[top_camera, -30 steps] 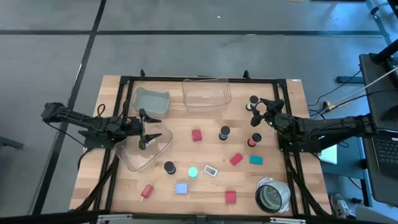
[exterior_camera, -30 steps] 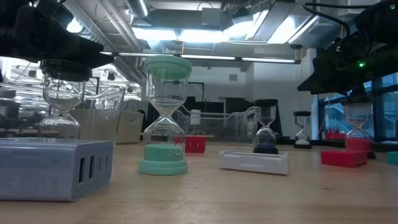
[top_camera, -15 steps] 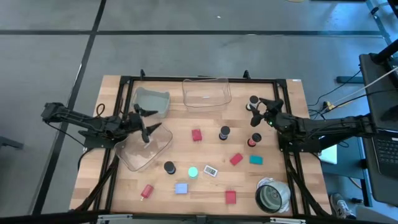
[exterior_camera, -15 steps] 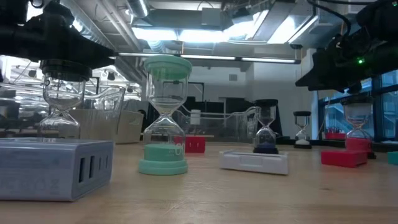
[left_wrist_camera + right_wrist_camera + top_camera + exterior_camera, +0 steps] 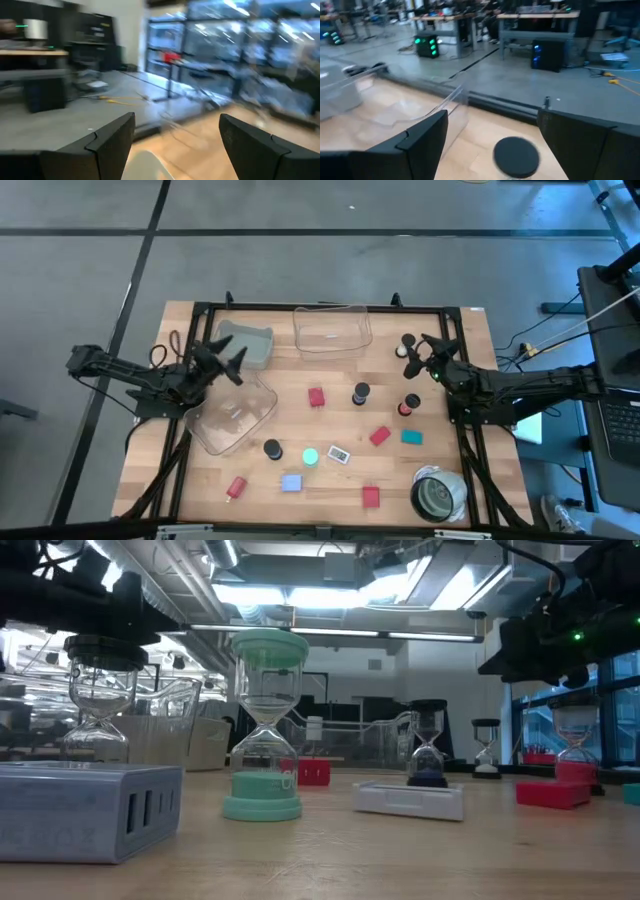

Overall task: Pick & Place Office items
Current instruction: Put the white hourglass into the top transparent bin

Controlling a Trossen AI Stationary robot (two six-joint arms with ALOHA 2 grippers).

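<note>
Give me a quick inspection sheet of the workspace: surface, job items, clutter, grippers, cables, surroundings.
Surface: wooden table in a black frame.
Job's things: small sand timers scattered, one black-capped timer mid-table; a teal timer, red blocks, a blue block and a white tag towards the front.
Clutter: two clear bins and a grey one at the back and left; a clear open-mouthed jar at the front right corner.
Grippers: left gripper open over the left bins; right gripper open near a black-capped timer at the back right. Neither holds anything.
Cables: leads off the table's right side.
Surroundings: grey floor, desks beyond; people partly seen.
</note>
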